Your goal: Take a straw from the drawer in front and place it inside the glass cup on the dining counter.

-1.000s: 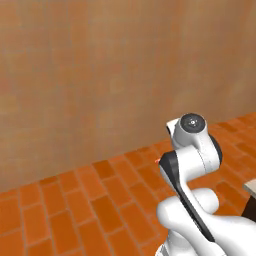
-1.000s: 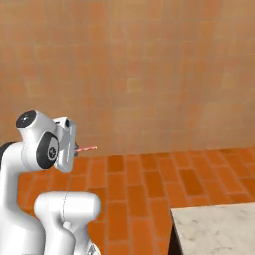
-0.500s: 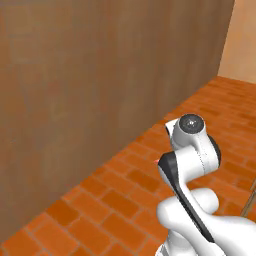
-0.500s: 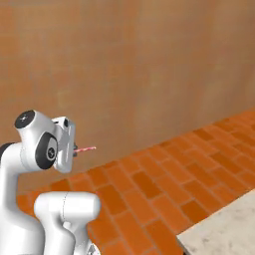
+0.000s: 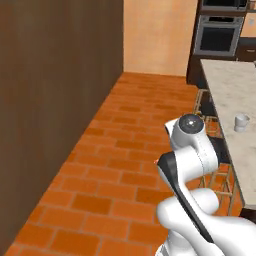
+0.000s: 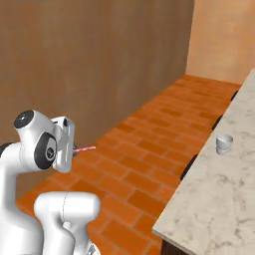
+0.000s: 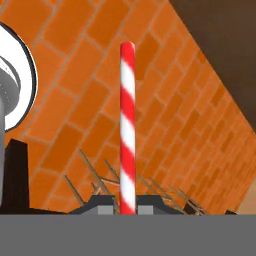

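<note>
Left base view: the white arm rises at lower right over an orange brick floor (image 5: 125,165). A dark-brown brick-patterned wall (image 5: 55,100) runs along the left. At the right edge stands the beige marble-look desk (image 5: 230,95), carrying the small translucent whitish glass cup (image 5: 241,122) upright near its near-side edge. A built-in steel oven (image 5: 219,34) sits in the far wall beyond the desk.

Right base view: the arm is folded at lower left, hand pointing right. The thin red-and-white striped straw (image 6: 84,148) projects roughly level from the hand, above the floor. The glass cup stands upright on the desk (image 6: 219,199) near its left edge, well apart from the straw.

Hand view: the fingers (image 7: 106,204) are clenched on the straw, one dark tip pressed to each side of its lower end. The straw runs straight up the frame over the brick floor. Thin wooden stool legs (image 7: 95,175) show behind the fingers.
</note>
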